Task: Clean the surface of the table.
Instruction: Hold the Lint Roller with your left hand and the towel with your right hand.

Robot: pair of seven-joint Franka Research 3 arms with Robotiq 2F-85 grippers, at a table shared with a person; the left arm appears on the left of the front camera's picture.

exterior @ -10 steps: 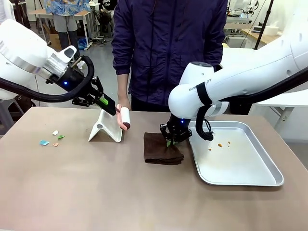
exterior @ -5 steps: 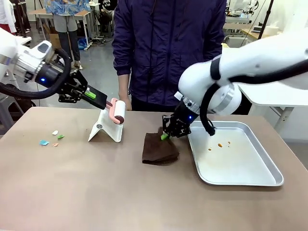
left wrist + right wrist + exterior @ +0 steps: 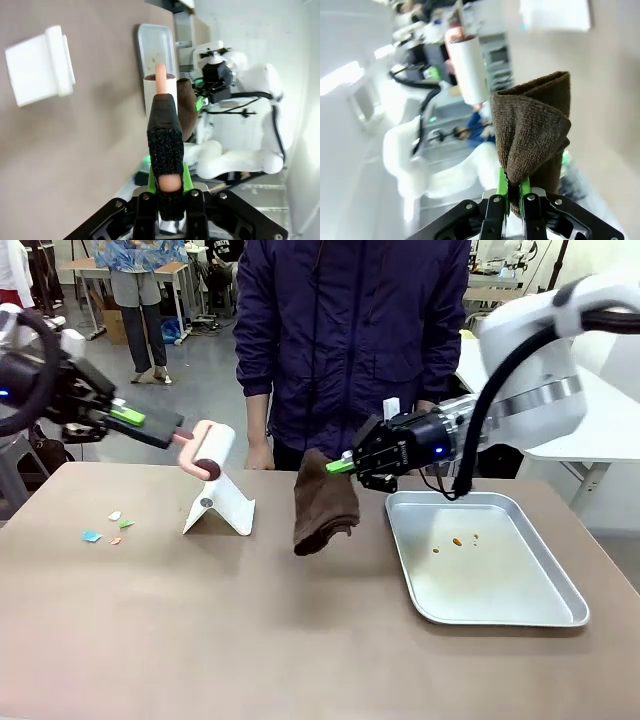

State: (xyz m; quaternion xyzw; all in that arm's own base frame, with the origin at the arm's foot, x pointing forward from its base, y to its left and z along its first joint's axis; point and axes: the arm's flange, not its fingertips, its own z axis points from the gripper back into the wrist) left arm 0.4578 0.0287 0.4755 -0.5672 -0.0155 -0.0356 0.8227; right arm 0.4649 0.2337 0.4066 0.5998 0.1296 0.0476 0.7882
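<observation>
Several tiny indistinct scraps (image 3: 108, 526) on table (image 3: 250, 640)

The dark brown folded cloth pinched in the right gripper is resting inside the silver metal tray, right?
No. The right gripper does pinch the dark brown folded cloth, but it hangs in the air over the brownish table, beside the silver metal tray, not inside it; see the front view.

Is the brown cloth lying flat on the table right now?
No, the cloth hangs bunched from the right gripper, which pinches its top edge.
</observation>
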